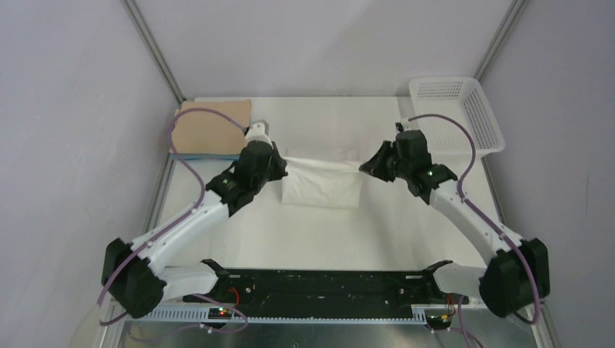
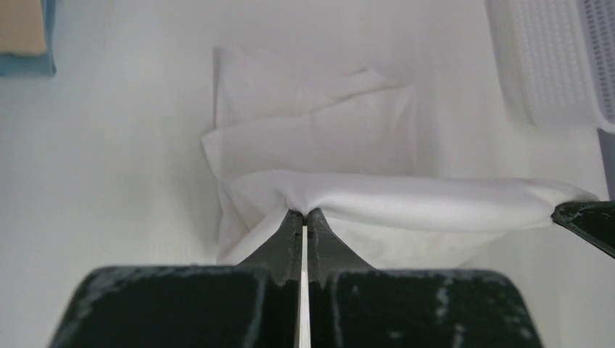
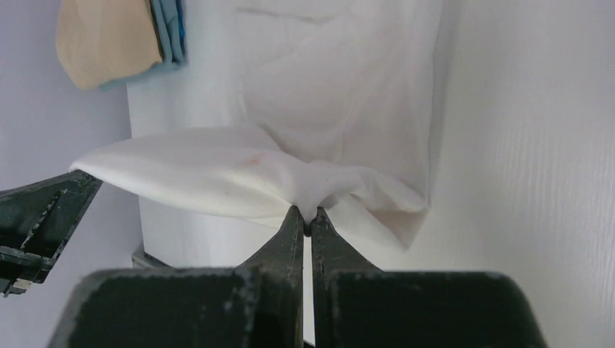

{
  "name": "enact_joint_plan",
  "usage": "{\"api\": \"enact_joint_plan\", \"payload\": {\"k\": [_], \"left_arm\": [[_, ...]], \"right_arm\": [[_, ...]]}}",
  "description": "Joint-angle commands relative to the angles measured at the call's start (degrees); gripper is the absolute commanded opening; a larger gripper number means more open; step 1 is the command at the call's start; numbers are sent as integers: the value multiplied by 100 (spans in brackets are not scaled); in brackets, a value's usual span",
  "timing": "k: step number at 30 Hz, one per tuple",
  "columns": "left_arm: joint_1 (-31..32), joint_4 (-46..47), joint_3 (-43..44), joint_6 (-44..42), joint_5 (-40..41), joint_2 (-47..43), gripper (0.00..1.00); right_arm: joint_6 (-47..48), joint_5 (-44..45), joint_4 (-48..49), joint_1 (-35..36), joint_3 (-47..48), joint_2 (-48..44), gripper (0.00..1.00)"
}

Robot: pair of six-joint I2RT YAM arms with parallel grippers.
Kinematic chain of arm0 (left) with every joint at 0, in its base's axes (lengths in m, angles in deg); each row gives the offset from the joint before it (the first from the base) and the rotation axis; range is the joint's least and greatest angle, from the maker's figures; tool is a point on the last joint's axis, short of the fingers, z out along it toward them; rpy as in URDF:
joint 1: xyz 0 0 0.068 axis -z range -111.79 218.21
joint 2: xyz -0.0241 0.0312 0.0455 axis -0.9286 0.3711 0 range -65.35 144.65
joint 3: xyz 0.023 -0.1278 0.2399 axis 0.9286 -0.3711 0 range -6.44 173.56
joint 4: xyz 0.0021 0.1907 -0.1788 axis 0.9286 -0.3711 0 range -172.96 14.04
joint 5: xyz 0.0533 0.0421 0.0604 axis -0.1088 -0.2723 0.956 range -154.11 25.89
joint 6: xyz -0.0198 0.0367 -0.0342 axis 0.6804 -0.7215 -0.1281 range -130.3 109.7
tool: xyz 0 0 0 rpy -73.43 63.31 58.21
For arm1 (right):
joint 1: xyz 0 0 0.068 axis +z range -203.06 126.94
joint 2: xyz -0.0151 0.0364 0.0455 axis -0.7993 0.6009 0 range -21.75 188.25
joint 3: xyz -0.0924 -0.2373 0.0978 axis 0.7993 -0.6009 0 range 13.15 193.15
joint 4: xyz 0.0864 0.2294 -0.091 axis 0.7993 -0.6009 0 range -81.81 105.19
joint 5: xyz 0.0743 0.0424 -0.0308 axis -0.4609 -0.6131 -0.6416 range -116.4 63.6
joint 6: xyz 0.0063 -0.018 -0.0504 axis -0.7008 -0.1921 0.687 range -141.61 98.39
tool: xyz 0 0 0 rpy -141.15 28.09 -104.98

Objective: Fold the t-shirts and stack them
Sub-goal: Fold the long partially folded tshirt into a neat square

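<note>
The left pincer [image 2: 304, 214] is pressed together on one end of a raised fold of the white wrinkly cloth t-shirt [image 1: 323, 187]. The right pincer [image 3: 308, 214] pinches the other end, and the fold is stretched between them. The rest of that shirt lies mid-way on the white bench [image 1: 326, 235]. At the far left corner a folded tan cloth t-shirt [image 1: 212, 127] rests on a light blue cloth t-shirt [image 1: 207, 155]. A white perforated plastic basket [image 1: 482, 116] sits far right.

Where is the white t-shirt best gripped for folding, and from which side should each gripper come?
Grip the white t-shirt at both ends of one edge, as now: left gripper on its left end from the left, right gripper on its right end from the right. Limp cloth sags; held so, the edge stretches straight between them.
</note>
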Motion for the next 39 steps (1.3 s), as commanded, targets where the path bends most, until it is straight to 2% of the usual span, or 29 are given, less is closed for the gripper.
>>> {"api": "enact_joint_plan", "payload": {"k": [1,10,18,23,24,25,26,27,28,29,30,31,32,34,39], "left_arm": [[-565,321,708,-608,-191,708,0],[-1360,379,1826,-866,-1111,2304,0],[-1657,363,2741,-950,-1382,3667,0],[-1784,309,3121,-754,-1233,4357,0],[-1837,293,3179,-723,-1237,4530,1],[-1874,236,3303,-685,-1269,4612,4],[-1939,165,3371,-609,-1295,4765,13],[-1964,133,3523,-574,-1360,4831,21],[-2012,78,3586,-563,-1397,4930,39],[-2023,54,3708,-530,-1434,4957,47],[-2037,7,3767,-527,-1448,4964,67],[-2040,-12,3835,-499,-1491,4947,84],[-2042,-22,3848,-477,-1529,4876,89],[-2033,-30,3840,-412,-1720,4740,98],[-1983,-2,3819,-230,-2827,4679,100]], "right_arm": [[377,-434,603,-497,568,721,0],[528,-724,804,-1092,1528,2201,0],[441,-1132,1251,-1404,2147,3755,0],[380,-1274,1286,-1461,2752,4525,0],[368,-1264,1301,-1472,2815,4686,6],[364,-1266,1325,-1483,2957,4755,11],[383,-1291,1283,-1491,3160,4908,24],[443,-1305,1216,-1492,3270,4989,33],[497,-1364,1022,-1493,3528,5118,55],[601,-1390,901,-1491,3660,5169,64],[646,-1436,746,-1479,3797,5194,82],[719,-1448,701,-1462,3812,5132,91],[745,-1440,643,-1456,3776,5066,98],[781,-1439,738,-1413,3541,4790,99],[591,-2102,1336,-1183,3015,4418,100]]}}
